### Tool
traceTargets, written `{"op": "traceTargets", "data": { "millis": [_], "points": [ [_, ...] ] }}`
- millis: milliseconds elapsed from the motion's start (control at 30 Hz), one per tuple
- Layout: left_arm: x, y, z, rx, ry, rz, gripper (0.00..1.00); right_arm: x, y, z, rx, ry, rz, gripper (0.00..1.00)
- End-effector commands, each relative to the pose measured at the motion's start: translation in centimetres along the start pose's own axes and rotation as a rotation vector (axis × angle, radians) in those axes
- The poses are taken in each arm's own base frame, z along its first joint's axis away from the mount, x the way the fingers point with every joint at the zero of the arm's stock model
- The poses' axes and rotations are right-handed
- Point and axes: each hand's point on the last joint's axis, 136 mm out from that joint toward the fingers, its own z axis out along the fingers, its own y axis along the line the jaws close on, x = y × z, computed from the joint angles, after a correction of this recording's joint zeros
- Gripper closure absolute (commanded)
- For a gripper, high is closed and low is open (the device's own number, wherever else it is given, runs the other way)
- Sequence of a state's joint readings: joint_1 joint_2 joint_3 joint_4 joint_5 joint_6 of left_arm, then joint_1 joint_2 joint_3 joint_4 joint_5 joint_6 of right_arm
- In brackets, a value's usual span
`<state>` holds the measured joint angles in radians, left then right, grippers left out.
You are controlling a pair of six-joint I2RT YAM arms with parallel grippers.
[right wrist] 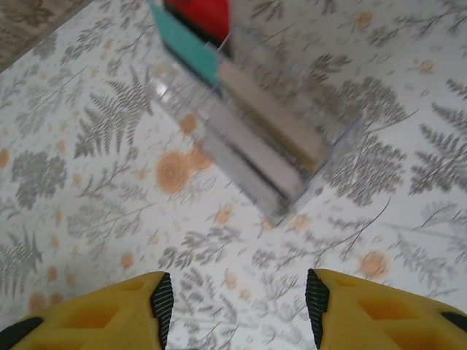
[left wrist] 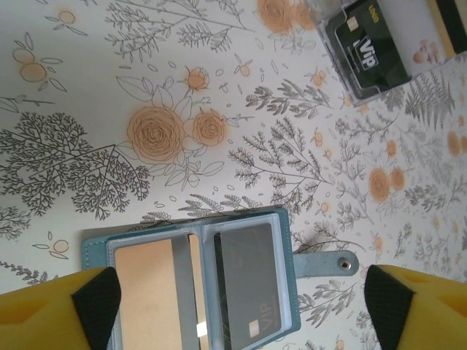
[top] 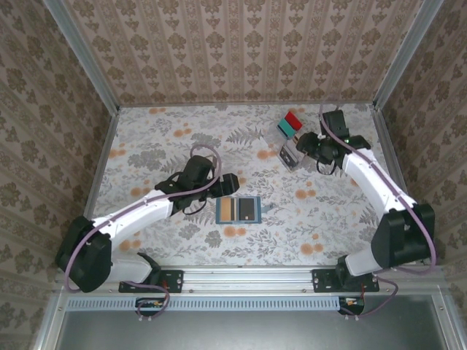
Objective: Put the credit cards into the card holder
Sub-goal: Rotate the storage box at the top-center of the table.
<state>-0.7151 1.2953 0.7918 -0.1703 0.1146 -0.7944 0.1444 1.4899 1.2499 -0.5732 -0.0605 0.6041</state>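
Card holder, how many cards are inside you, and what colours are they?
Tan-brown card: 1
Dark grey-black card: 1
Total in the card holder: 2

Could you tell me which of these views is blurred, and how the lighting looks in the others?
Right wrist view: motion-blurred, the clear tray and the cards in it smeared. Left wrist view: sharp, the card holder crisp, with a small glint on its plastic sleeve. Top external view: evenly lit, only soft shadows under the arms.
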Motion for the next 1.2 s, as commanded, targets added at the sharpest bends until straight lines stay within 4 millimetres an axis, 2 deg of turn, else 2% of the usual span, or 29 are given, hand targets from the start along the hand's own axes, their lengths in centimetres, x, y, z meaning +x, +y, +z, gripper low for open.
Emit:
{"op": "traceTargets", "data": {
  "millis": [0, 100, 233, 400, 567, 700, 800, 1167],
  "points": [
    [-1.3, 0.2, -0.7, 0.003, -0.057, 0.024, 0.07, -0.7, -0.7, 1.2, 0.027, 0.062, -0.070, 0.45],
    [-1.9, 0.4, -0.9, -0.003, -0.067, 0.021, 0.06, -2.7, -1.8, 2.0, 0.084, 0.044, -0.083, 0.43],
    [-2.3, 0.9, -0.8, -0.005, -0.068, 0.009, 0.06, -4.9, -3.2, 3.9, 0.099, 0.040, -0.040, 0.37],
    [-2.6, 1.3, -0.5, -0.008, -0.060, -0.009, 0.06, -5.8, -2.9, 7.1, 0.010, 0.104, 0.017, 0.34],
    [-2.6, 1.8, -0.2, -0.015, -0.053, -0.021, 0.06, -6.1, -2.2, 9.3, -0.060, 0.152, 0.037, 0.32],
    [-2.7, 1.9, 0.1, -0.016, -0.046, -0.028, 0.06, -5.4, -1.2, 10.5, -0.130, 0.201, 0.054, 0.32],
    [-2.8, 1.9, 0.3, -0.016, -0.040, -0.029, 0.06, -4.5, -0.1, 10.7, -0.200, 0.236, 0.057, 0.32],
    [-2.6, 2.1, 0.6, -0.012, -0.025, -0.035, 0.07, 0.0, 2.5, 9.1, -0.255, 0.307, -0.069, 0.33]
  ]
}}
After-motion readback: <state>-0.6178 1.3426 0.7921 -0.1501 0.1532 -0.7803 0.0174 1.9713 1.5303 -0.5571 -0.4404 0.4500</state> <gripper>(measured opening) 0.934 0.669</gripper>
